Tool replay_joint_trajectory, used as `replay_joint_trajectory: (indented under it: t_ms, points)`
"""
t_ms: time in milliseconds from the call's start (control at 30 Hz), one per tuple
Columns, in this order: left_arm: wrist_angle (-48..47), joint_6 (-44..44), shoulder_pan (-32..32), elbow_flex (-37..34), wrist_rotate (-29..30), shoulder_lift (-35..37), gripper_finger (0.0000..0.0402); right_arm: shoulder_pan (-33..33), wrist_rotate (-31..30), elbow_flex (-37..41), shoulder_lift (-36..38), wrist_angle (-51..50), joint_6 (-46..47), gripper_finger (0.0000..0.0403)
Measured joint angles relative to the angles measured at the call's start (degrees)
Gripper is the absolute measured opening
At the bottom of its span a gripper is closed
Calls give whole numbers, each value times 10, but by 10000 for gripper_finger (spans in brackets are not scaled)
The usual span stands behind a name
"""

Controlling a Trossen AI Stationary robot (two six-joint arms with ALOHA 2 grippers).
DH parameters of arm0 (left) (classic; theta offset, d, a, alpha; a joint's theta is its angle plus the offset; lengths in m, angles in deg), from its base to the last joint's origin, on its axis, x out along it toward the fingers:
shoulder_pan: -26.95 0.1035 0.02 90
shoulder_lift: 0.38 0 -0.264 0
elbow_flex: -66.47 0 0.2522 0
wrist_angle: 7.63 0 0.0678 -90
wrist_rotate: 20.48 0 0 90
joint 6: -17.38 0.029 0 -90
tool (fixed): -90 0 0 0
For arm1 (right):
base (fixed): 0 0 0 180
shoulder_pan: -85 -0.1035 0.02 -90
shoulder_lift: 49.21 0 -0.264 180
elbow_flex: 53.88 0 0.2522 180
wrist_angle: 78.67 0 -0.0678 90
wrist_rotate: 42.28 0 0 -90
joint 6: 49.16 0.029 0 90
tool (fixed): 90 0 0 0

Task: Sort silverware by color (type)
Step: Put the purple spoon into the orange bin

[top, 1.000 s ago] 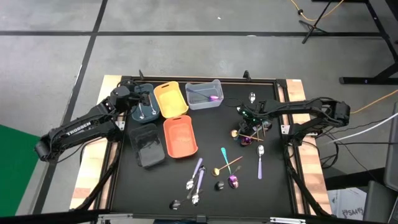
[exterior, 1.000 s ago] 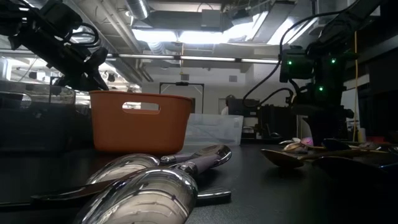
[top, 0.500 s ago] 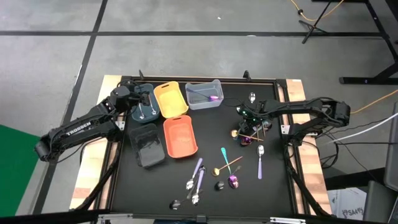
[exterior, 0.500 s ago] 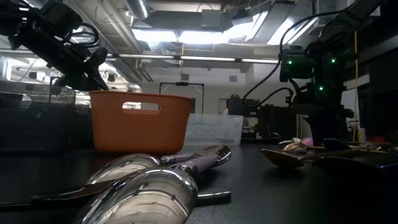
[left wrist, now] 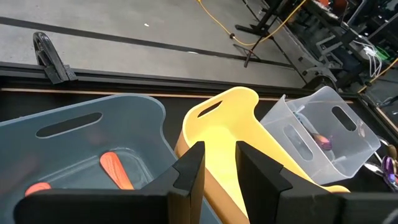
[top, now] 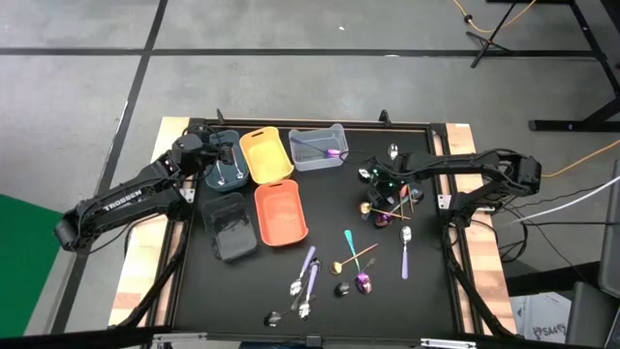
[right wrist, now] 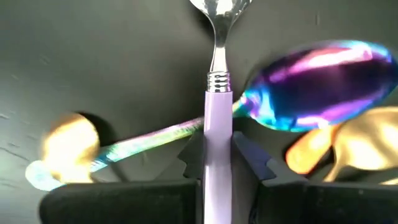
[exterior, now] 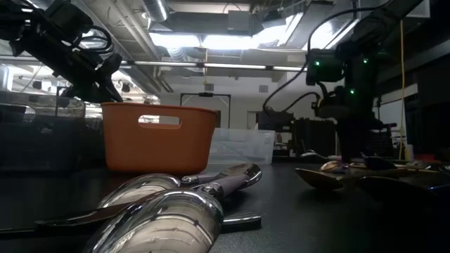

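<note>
Two orange-handled pieces (left wrist: 115, 171) are held in the grey-blue plastic bin (left wrist: 134, 118) beneath the slightly parted left gripper (left wrist: 219, 169); the yellow bin (left wrist: 224, 124) ahead is bare. A lilac-handled silver spoon (right wrist: 217, 118) is pinched by the right gripper (right wrist: 217, 163), its long axis running straight out, bowl pointing away.

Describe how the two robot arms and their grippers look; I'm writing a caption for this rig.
Both arms are dark, jointed tubes. The left arm has white TROSSEN lettering on its side. The right arm carries green lights near the wrist and black cabling. The left gripper and the right gripper each have two flat black fingers.
</note>
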State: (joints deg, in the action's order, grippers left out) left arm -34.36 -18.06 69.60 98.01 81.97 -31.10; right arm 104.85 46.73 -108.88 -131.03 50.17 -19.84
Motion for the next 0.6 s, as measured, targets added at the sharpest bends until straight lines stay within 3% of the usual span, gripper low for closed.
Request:
replay_joint_trajectory:
  t_ms: [233, 600]
  points:
    - [0, 0, 0, 0, -1, 0, 84, 0, 17, -30, 0, 2, -25, 35]
    - [14, 0, 0, 0, -1, 0, 84, 0, 101, -86, 1, 28, -59, 35]
